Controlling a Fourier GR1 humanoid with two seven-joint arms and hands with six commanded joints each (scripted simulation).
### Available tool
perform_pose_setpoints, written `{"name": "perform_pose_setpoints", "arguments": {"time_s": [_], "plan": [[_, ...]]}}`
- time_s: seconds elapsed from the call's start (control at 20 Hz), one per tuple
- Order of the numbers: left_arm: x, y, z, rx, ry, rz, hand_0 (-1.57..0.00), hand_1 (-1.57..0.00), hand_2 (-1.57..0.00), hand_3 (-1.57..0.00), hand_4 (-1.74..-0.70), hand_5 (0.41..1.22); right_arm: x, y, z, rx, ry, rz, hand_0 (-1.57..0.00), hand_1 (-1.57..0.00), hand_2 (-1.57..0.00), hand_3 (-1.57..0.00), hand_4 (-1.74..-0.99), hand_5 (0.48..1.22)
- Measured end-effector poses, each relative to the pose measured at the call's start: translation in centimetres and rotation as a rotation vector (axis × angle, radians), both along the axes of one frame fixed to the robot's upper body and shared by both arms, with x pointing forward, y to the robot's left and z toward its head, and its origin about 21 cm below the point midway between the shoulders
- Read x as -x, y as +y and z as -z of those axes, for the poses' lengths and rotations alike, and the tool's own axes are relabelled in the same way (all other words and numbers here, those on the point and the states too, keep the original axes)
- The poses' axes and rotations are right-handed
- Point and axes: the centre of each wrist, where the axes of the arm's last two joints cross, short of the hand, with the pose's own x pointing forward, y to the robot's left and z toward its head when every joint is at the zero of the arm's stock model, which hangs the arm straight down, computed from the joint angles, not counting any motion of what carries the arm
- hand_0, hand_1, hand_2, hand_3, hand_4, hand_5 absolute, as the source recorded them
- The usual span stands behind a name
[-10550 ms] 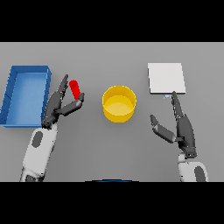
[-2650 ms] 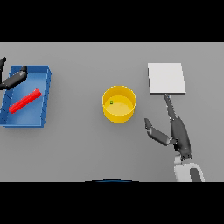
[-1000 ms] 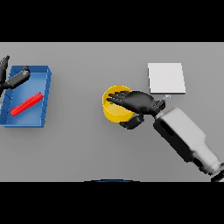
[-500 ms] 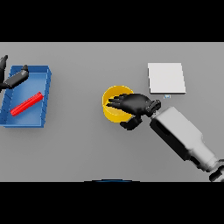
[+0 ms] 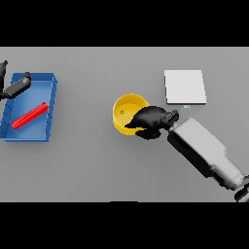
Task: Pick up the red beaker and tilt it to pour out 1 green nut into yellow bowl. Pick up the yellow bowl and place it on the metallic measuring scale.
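The yellow bowl [image 5: 125,110] sits mid-table with a small green nut [image 5: 122,112] inside. My right hand [image 5: 150,120] has its fingers curled over the bowl's near right rim, gripping it. The red beaker [image 5: 29,115] lies on its side in the blue bin [image 5: 50,111] at the left. My left hand [image 5: 13,87] hovers over the bin's far left corner, fingers relaxed and holding nothing. The metallic scale [image 5: 184,87], a flat pale square, lies to the upper right of the bowl.
My right forearm [image 5: 204,151] stretches across the table from the lower right toward the bowl, just below the scale.
My right hand has curled tighter on the bowl's right rim, and the bowl has shifted slightly with it. The left hand and the red beaker have stayed still.
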Motion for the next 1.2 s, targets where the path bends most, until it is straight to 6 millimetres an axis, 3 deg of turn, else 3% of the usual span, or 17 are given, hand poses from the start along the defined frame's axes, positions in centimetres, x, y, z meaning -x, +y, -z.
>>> {"name": "perform_pose_setpoints", "arguments": {"time_s": [0.3,0.4,0.55,0.75,0.9,1.05,1.2], "plan": [[0.2,0.4,0.0,-0.003,0.008,-0.009,0.0,0.0,0.0,0.0,-0.8,0.725,0.2,-0.5,-0.6,0.0,-0.007,0.02,-1.51,-1.51,-1.45,-1.19,-1.722,1.207],[0.2,0.0,0.1,0.0,0.007,0.005,0.0,0.0,0.0,0.0,-0.8,0.724,0.1,-0.6,-1.9,-0.011,-0.024,0.022,-1.53,-1.53,-1.49,-1.19,-1.729,1.212],[0.3,0.2,-0.1,-0.011,0.007,-0.001,0.0,0.0,0.0,0.0,-0.8,0.721,-0.2,-1.0,-4.2,-0.021,-0.045,0.034,-1.55,-1.55,-1.51,-1.38,-1.731,1.216],[0.3,0.0,-0.5,-0.004,0.004,-0.004,0.0,0.0,0.0,0.0,-0.8,0.722,-0.2,-1.8,-7.6,-0.002,-0.112,0.059,-1.56,-1.56,-1.54,-1.31,-1.724,1.219],[0.3,0.0,-0.3,0.008,0.005,0.004,0.0,0.0,0.0,0.0,-0.81,0.723,0.0,-2.2,-8.5,-0.002,-0.133,0.097,-1.57,-1.57,-1.56,-1.25,-1.72,1.219],[0.0,0.2,-0.7,-0.015,-0.006,-0.001,0.0,0.0,0.0,0.0,-0.8,0.723,0.0,-2.7,-9.6,-0.007,-0.151,0.101,-1.57,-1.57,-1.56,-1.24,-1.719,1.22],[0.4,0.1,-0.8,-0.006,-0.007,-0.001,0.0,0.0,0.0,0.0,-0.81,0.741,-0.6,-4.3,-11.3,-0.004,-0.201,0.111,-1.57,-1.57,-1.57,-1.33,-1.72,1.221]]}}
